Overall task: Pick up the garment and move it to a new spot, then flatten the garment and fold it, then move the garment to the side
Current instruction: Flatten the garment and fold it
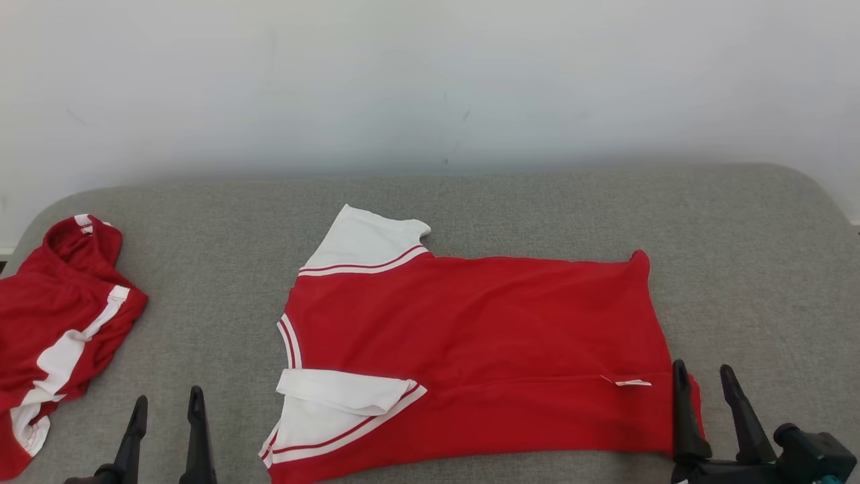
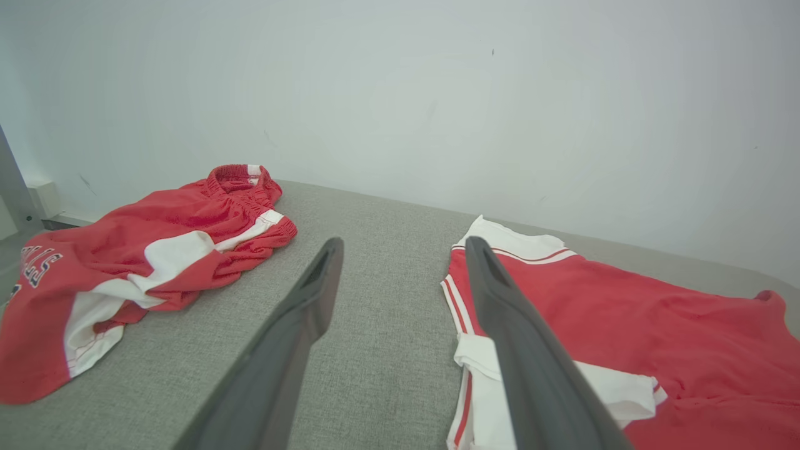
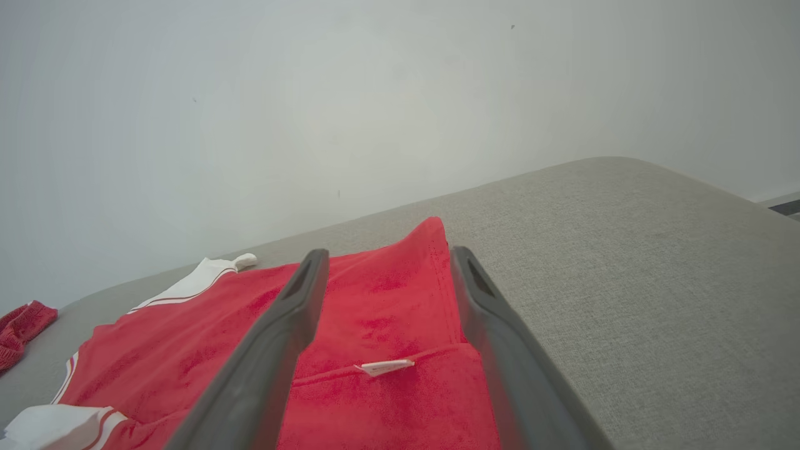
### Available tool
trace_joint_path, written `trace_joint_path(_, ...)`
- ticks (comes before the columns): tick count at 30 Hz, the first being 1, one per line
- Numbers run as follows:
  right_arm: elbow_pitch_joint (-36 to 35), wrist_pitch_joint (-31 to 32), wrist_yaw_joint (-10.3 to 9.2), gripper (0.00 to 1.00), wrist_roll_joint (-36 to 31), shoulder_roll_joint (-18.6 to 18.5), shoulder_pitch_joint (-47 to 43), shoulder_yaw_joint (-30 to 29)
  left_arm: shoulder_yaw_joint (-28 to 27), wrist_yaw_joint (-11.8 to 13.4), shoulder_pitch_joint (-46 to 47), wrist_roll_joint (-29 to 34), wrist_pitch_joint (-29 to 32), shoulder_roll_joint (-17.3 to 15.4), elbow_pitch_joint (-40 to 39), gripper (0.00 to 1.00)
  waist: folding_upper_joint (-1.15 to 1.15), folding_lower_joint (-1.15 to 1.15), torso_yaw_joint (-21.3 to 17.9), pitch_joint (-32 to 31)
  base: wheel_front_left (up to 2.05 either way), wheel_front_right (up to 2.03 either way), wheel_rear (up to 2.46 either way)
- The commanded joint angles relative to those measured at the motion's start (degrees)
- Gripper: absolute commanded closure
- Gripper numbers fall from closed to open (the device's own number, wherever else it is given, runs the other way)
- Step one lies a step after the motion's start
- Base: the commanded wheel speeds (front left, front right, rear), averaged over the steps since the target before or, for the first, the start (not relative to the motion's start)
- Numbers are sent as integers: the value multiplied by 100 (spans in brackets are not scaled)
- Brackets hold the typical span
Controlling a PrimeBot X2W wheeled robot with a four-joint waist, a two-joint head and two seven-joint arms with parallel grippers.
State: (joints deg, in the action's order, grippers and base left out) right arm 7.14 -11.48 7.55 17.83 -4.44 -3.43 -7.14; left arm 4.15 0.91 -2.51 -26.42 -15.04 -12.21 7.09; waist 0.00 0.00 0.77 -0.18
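Far L: red/white shorts bunched on grey cushion, cut off by frame edge; lettering unreadable. L gripper spread wide, empty, over bare fabric btwn shorts & shirt. Center: red shirt lies mostly flat, near white sleeve folded over. R gripper wide, empty, at hem corner by white tag; one finger hides part of the hem.
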Motion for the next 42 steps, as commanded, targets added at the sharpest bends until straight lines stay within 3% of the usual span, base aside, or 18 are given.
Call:
trace_joint_path(1, -43, -113, -14, 0, -97, -1, 52, 96, -102, -32, -79, 233, -19, 46, -75, 0, 0, 0, 19, -22, 0, 0, 0)
trace_joint_path(6, -115, -304, -14, 0, -474, -92, 75, 371, -166, -63, -85, 831, -19, 41, -23, 0, 0, 0, 44, -56, 0, 0, 0)
trace_joint_path(17, -26, -375, -14, 0, -1077, 7, 38, 654, -344, -279, -164, 1384, -20, 288, 287, 0, 0, 0, 83, -54, 0, 0, 0)
trace_joint_path(34, 206, -377, -14, 0, -1275, 88, 44, 597, -706, -555, -248, 1702, -20, 566, 480, 0, 0, 0, 50, 52, 0, 0, 0)
trace_joint_path(42, 672, -376, -14, 0, -1128, -70, 804, 556, -772, -794, 526, 1521, -20, 159, 672, 0, 0, 0, -260, 358, 0, 0, 0)
